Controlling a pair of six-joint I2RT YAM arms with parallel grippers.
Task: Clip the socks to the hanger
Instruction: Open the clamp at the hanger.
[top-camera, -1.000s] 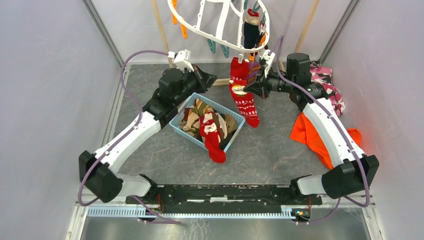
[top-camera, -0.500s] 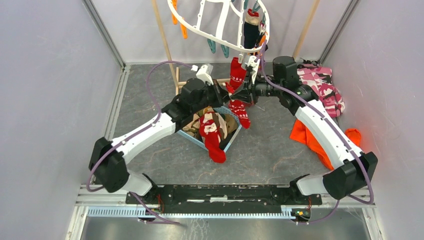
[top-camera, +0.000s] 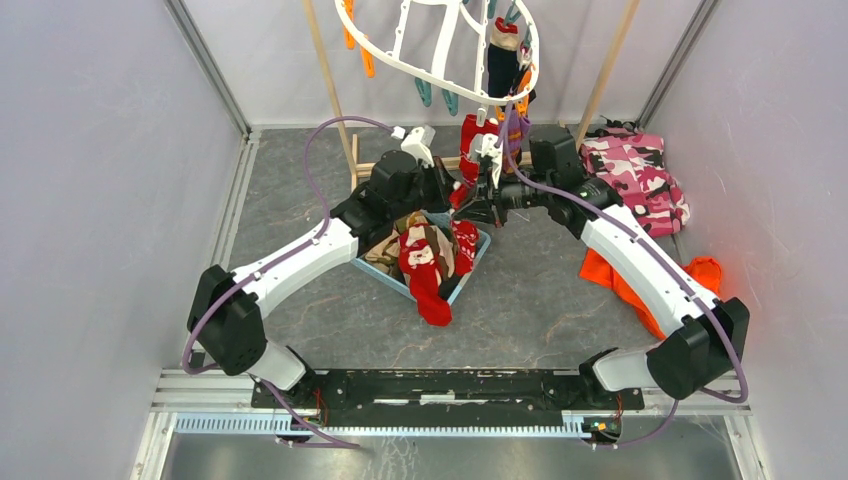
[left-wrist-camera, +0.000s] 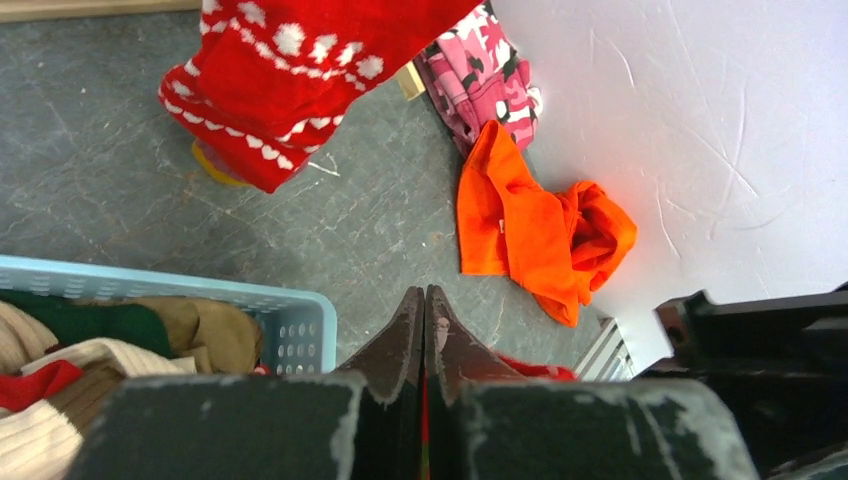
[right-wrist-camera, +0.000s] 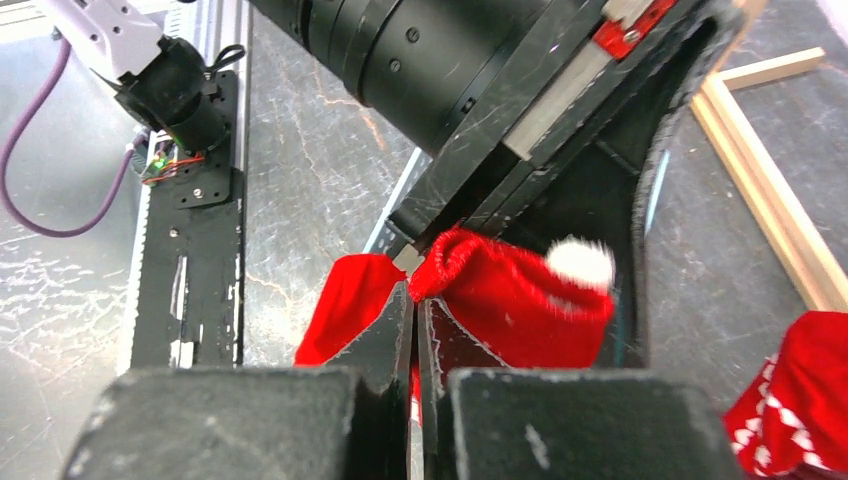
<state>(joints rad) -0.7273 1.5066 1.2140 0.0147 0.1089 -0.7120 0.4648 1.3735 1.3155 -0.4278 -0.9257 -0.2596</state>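
**two closed claws on one red sock, below the hanger**

the grey table (top-camera: 560, 300) carries everything. the white oval hanger (top-camera: 444, 45) hangs above and beyond both claws, a dark sock (top-camera: 499, 62) clipped on its right side. the light blue basket (top-camera: 400, 283) sits directly under the left gripper (left-wrist-camera: 425, 300), holding a heap of socks (top-camera: 425, 235). a second red sock (top-camera: 427, 290) drapes over its near wall, on the side away from the hanger. the pink camouflage garment (top-camera: 635, 175) lies to the right of the right gripper (right-wrist-camera: 415, 305). the orange cloth (left-wrist-camera: 535, 225) lies on the table beyond the left gripper's tips.

the red sock (right-wrist-camera: 500, 295) is pinched partway down by the right gripper, jaws pressed together on the fabric. the left gripper meets it tip to tip, jaws likewise closed, with a thin line of red between them. red white-patterned fabric (left-wrist-camera: 300, 70) hangs beyond the left tips; whether it is the same sock cannot be told.
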